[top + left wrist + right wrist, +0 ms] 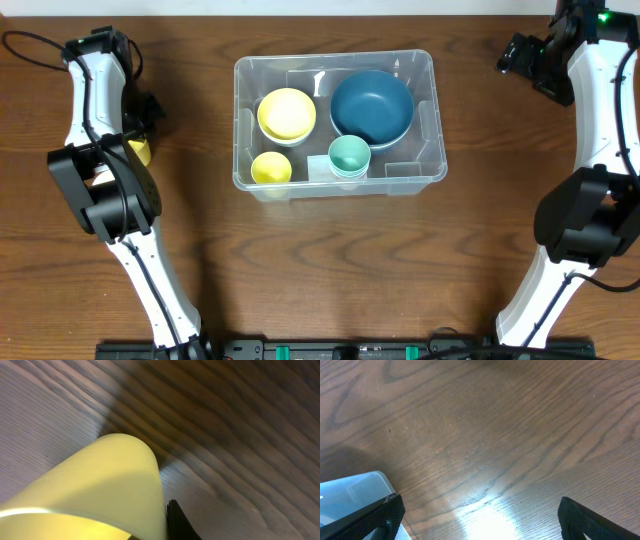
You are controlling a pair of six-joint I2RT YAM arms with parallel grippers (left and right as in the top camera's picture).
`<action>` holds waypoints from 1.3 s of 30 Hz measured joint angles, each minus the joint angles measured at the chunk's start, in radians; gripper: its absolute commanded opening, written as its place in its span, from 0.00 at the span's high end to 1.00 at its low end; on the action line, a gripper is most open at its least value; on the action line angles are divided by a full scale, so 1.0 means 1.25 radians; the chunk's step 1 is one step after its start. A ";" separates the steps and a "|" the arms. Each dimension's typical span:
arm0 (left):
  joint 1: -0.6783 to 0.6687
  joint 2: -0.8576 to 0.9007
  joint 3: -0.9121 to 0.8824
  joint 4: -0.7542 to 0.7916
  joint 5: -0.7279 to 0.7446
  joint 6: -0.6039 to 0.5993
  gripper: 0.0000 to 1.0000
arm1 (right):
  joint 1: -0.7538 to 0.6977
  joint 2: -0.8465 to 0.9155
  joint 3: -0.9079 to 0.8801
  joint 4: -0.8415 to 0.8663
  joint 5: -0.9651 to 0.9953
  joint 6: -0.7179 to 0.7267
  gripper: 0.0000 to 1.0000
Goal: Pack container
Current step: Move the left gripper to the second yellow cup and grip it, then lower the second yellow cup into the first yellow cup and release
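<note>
Overhead, at far left, a yellow cup (140,153) is seen half hidden under the left gripper (140,130); whether it is pinched cannot be told, only one finger (174,519) being shown beside it. A firm hold should be confirmed, then the cup lifted clear of the rim. The container (405,165) is placed centrally, its near right corner bare. The right gripper (522,58) is held spread, empty.
</note>
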 measured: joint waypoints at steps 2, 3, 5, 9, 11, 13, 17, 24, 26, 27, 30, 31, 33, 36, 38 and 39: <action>-0.011 -0.010 -0.003 -0.004 0.010 0.000 0.94 | 0.000 0.000 0.000 0.000 0.000 0.000 0.01; -0.019 -0.020 -0.007 -0.003 0.014 0.000 0.94 | 0.000 0.000 0.000 0.000 0.000 0.000 0.01; -0.042 -0.055 -0.012 -0.004 0.020 0.000 0.94 | 0.000 0.000 0.000 0.000 0.000 0.000 0.01; -0.120 -0.187 -0.013 0.003 0.028 0.000 0.94 | 0.000 0.000 0.000 0.000 0.000 0.000 0.01; -0.175 -0.276 -0.012 0.004 0.029 0.003 0.94 | 0.000 0.000 0.000 0.000 0.000 0.000 0.01; -0.234 -0.353 -0.011 0.003 0.029 0.006 0.94 | 0.000 0.000 0.000 0.000 0.000 0.000 0.01; -0.376 -0.474 -0.005 -0.016 0.033 0.025 0.94 | 0.000 0.000 0.000 0.000 0.000 0.000 0.01; -0.566 -0.503 -0.009 -0.132 0.024 0.046 0.94 | 0.000 0.000 0.000 0.000 0.000 0.000 0.01; -0.593 -0.495 -0.026 -0.135 0.022 0.048 0.94 | 0.000 0.000 0.000 0.000 0.000 0.000 0.01; -0.604 -0.493 -0.043 -0.127 0.022 0.048 0.94 | 0.000 0.000 0.000 0.000 0.000 0.000 0.01; -0.616 -0.490 -0.105 -0.094 0.022 0.048 0.94 | 0.000 0.000 0.000 0.000 0.000 0.000 0.01; -0.616 -0.489 -0.128 -0.078 0.021 0.048 0.94 | 0.000 0.000 0.000 0.000 0.000 0.000 0.01; -0.612 -0.489 -0.177 -0.045 0.019 0.048 0.94 | 0.000 0.000 0.000 0.000 0.000 0.000 0.01; -0.602 -0.488 -0.251 0.001 0.016 0.047 0.94 | 0.000 0.000 0.000 0.000 0.000 0.000 0.01; -0.594 -0.487 -0.301 0.034 0.016 0.047 0.94 | 0.000 0.000 0.000 0.000 0.000 0.000 0.01; -0.589 -0.487 -0.323 0.046 0.016 0.046 0.93 | 0.000 0.000 0.000 0.001 0.000 0.000 0.01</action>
